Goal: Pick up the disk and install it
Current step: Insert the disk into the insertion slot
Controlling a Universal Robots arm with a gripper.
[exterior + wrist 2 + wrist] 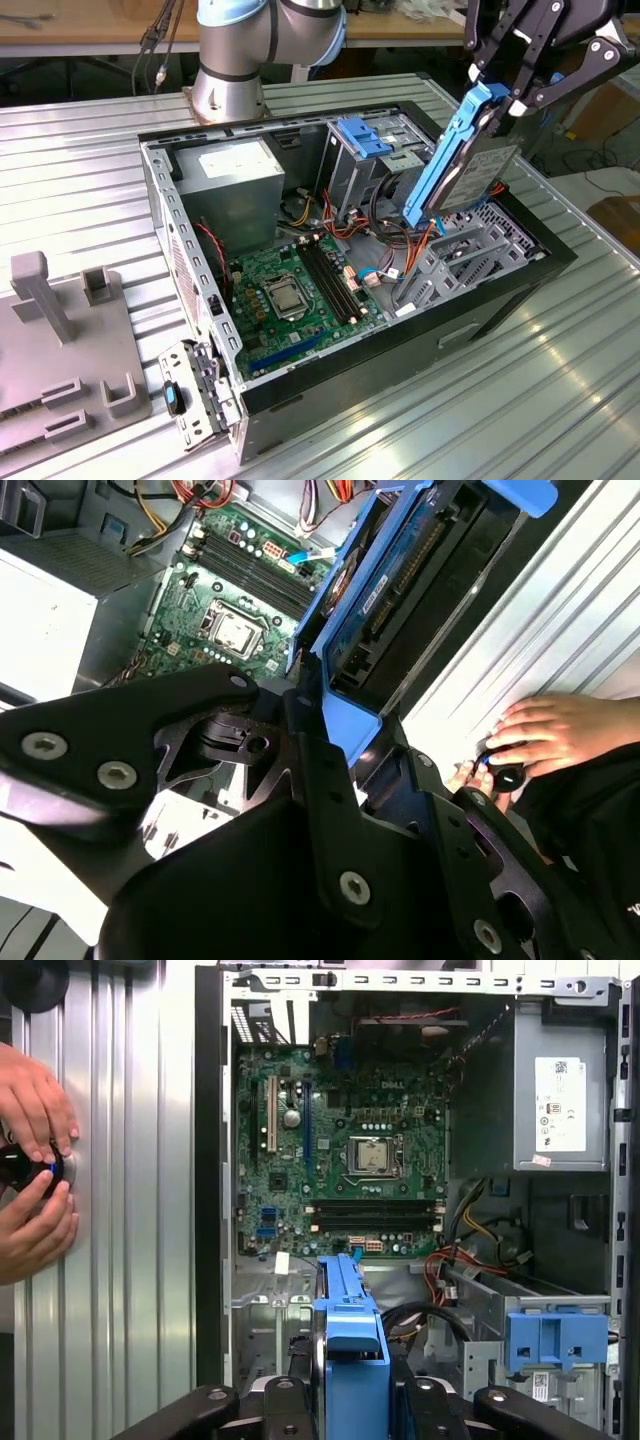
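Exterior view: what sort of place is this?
Probably a robotics lab bench: a robot arm's base sits on a ribbed metal table beside an open desktop computer case, the gripper holds the disk above it, and a grey fixture plate lies at the exterior view's left.

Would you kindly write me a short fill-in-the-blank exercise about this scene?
The gripper is shut on the disk, gripping its ____ carrier frame.
Inside the open computer case, the large green circuit board is the ____.
In the first wrist view, a person's two ____ rest on the ribbed table.
Missing words: blue; motherboard; hands.
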